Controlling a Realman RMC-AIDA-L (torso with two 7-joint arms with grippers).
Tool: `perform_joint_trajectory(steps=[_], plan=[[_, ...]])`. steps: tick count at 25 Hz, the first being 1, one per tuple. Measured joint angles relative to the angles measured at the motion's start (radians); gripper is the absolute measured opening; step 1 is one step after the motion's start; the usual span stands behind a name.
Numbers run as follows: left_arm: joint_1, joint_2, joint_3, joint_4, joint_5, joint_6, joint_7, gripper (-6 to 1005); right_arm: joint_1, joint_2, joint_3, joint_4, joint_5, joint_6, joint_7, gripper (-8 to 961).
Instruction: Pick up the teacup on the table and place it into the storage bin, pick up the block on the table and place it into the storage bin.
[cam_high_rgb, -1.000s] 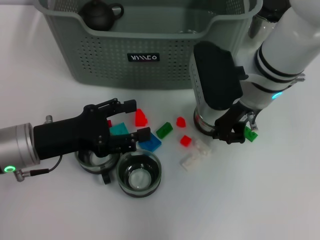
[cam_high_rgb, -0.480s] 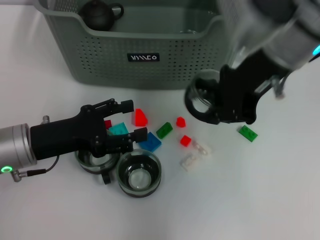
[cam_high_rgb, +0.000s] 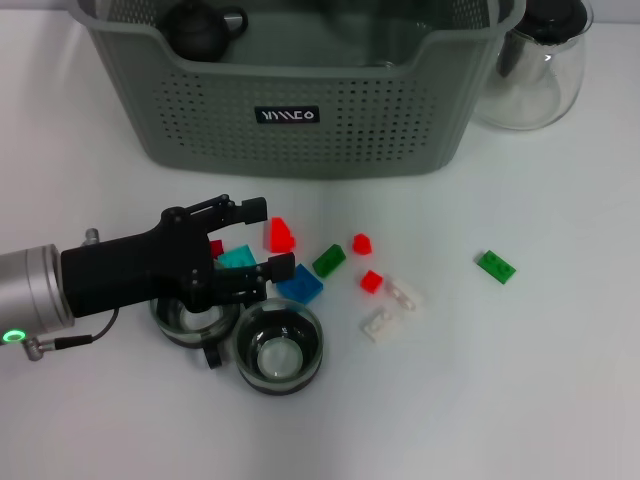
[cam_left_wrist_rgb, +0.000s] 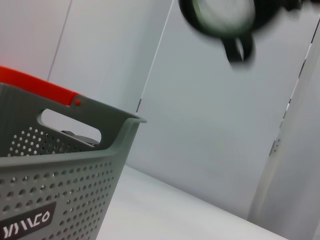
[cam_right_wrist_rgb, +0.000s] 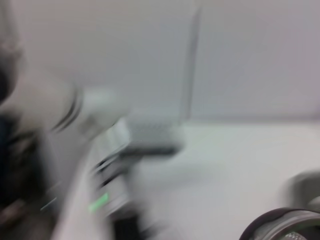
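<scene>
the perforated grey-green plastic storage bin (cam_high_rgb: 300, 90) stands at the back of the white table (cam_high_rgb: 520, 380), a dark round teapot (cam_high_rgb: 198, 27) inside it and a clear glass pitcher (cam_high_rgb: 535, 60) just beside it. the left gripper (cam_high_rgb: 258, 240) hovers with fingers spread over a teal block (cam_high_rgb: 238, 258), beside a red wedge (cam_high_rgb: 281, 235). two glass teacups (cam_high_rgb: 279, 347) sit below it, touching. a green flat block (cam_high_rgb: 497, 266) lies well apart. the right gripper is nearly closed and raised high above the table.
</scene>
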Motion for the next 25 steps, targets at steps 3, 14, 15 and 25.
perform_joint_trajectory(steps=[3,14,15,25], plan=[[0.000,0.000,-0.001,0.000,0.000,0.000,0.000,876,0.016,-0.009,-0.002,0.030,-0.064,0.196,0.031,50],[-0.002,-0.003,0.003,0.000,0.000,-0.001,-0.001,876,0.145,-0.005,-0.124,0.560,-0.412,0.785,0.028,49],[-0.002,-0.003,0.003,0.000,0.000,-0.001,-0.001,876,0.151,-0.002,-0.136,0.598,-0.430,0.826,0.028,49],[-0.004,-0.003,-0.002,0.000,0.001,-0.001,0.001,875,0.162,0.030,-0.257,0.816,-0.510,1.106,0.038,49]])
